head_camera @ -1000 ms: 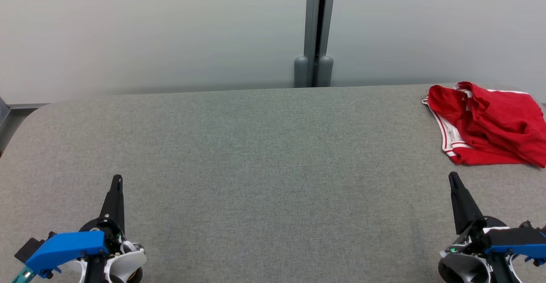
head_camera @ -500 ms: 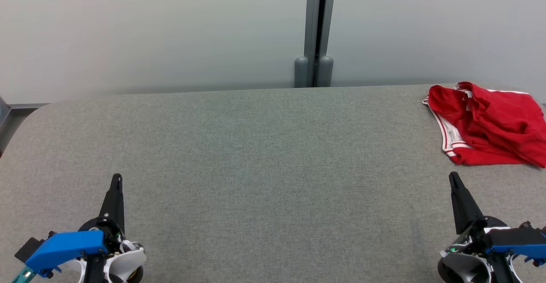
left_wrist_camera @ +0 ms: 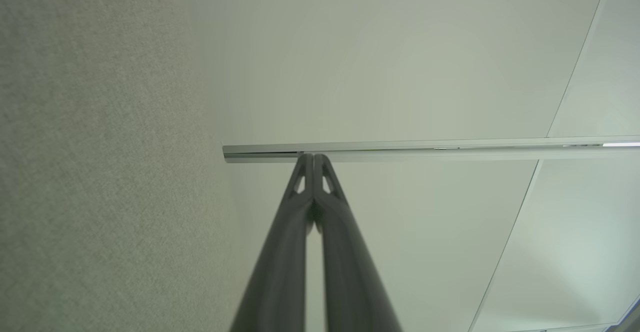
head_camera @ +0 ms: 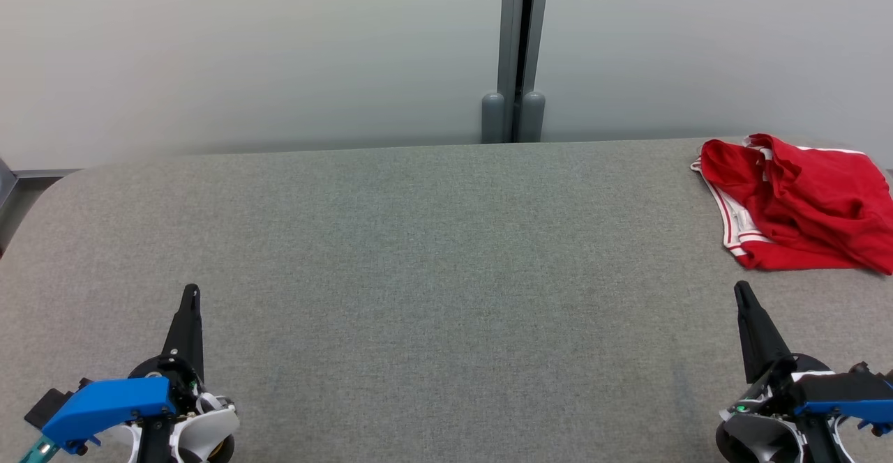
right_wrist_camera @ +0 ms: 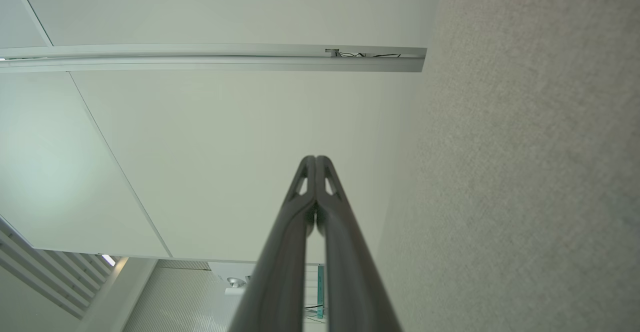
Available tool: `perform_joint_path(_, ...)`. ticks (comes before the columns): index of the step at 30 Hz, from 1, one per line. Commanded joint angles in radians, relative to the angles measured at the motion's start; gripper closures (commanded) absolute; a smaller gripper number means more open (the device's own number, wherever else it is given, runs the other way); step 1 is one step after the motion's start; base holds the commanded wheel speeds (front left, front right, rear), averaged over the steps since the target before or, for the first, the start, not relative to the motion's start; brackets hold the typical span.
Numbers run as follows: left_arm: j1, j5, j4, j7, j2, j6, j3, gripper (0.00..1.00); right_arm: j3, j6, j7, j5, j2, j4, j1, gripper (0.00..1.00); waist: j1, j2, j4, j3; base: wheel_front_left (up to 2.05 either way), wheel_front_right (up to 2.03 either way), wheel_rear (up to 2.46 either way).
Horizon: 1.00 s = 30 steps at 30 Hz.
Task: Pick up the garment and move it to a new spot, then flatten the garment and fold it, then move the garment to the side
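The garment [head_camera: 795,201] is a red piece with white striped trim, lying crumpled at the far right of the grey table [head_camera: 432,254]; its right part runs off the head view. My left gripper [head_camera: 191,290] rests low at the near left, shut and empty, far from the garment. My right gripper [head_camera: 741,287] sits at the near right, also shut and empty, a short way in front of the garment's near edge. In the left wrist view the left gripper [left_wrist_camera: 313,156] has its fingertips pressed together, and so does the right gripper [right_wrist_camera: 315,158] in the right wrist view.
A pale wall stands behind the table, with a grey vertical post [head_camera: 518,51] at the middle. The table's far left corner [head_camera: 63,180] is rounded. The grey fabric surface [left_wrist_camera: 90,172] and the wall appear in both wrist views.
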Motion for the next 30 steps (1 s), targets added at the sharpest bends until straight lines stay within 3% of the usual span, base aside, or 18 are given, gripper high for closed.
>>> perform_joint_path(1,-0.010,-0.003,0.000,0.003,-0.002,-0.005,0.002,1.00,-0.002,0.001,0.003,0.003,-0.004,0.001,-0.014,1.00,0.0000,0.0000,0.000,0.000,0.00,0.00,0.00)
perform_joint_path(30,-0.010,-0.003,0.000,0.003,-0.002,-0.005,0.001,1.00,-0.002,0.001,0.003,0.003,-0.004,0.001,-0.014,1.00,0.0000,0.0000,0.000,0.000,0.00,0.00,0.00)
